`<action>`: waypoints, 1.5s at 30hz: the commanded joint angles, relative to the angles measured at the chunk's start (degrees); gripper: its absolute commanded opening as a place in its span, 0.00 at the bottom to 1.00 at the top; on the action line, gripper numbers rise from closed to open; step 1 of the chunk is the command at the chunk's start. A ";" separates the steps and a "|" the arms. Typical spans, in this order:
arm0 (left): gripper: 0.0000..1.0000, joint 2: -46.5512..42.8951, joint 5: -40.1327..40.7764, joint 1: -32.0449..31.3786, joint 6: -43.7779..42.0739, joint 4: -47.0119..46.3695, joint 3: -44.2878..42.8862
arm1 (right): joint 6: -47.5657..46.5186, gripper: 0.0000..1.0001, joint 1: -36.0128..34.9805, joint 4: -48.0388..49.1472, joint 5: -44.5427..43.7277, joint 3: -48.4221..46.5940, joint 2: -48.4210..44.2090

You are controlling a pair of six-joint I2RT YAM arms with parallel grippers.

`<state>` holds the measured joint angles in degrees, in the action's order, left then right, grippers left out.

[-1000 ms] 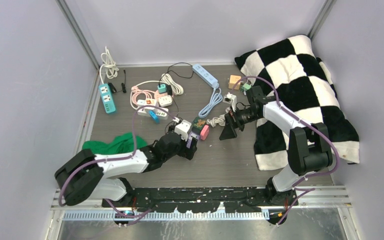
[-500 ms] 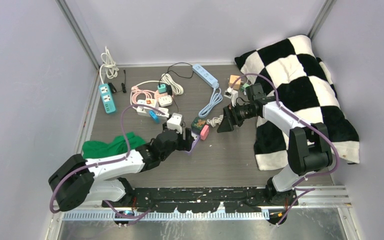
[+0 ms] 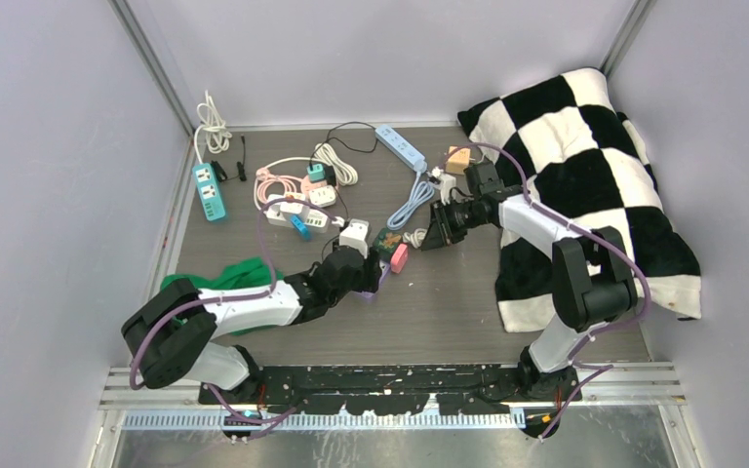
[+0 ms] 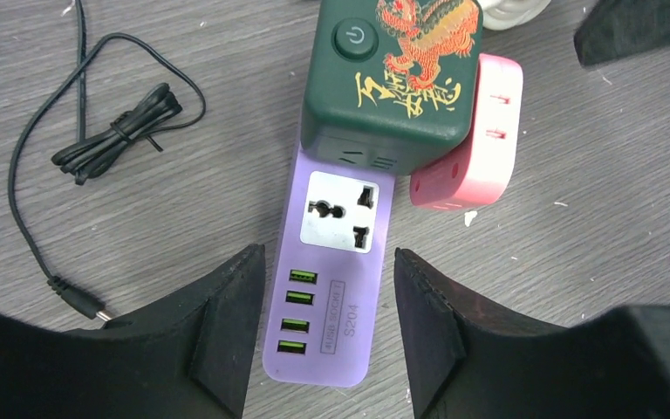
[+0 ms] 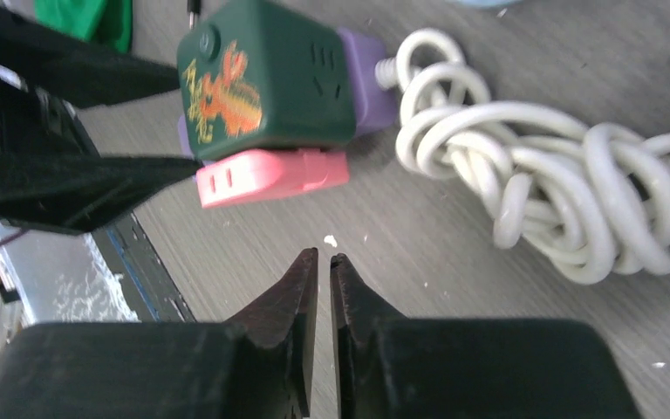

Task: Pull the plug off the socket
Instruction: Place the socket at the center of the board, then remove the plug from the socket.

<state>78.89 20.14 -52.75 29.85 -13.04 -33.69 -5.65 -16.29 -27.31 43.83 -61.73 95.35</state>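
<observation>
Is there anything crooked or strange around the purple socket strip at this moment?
Yes. The green cube adapter sits skewed on the purple strip, overhanging its edge, with a pink plug sticking out beside it. The right gripper is shut on nothing, short of the pink plug.

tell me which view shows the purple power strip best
Left wrist: it looks straight down on the purple strip, showing its socket and four USB ports. Right wrist shows only a purple end behind the green adapter. The top view barely shows it.
</observation>
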 commanded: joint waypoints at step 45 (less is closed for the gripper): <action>0.43 8.32 -6.11 0.03 -1.12 -7.49 -7.66 | 0.20 0.14 -7.99 -5.82 -5.26 -17.30 13.46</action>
<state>87.11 15.38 -52.75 29.52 -17.10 -39.51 -4.45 -23.51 -32.69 37.52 -77.60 109.25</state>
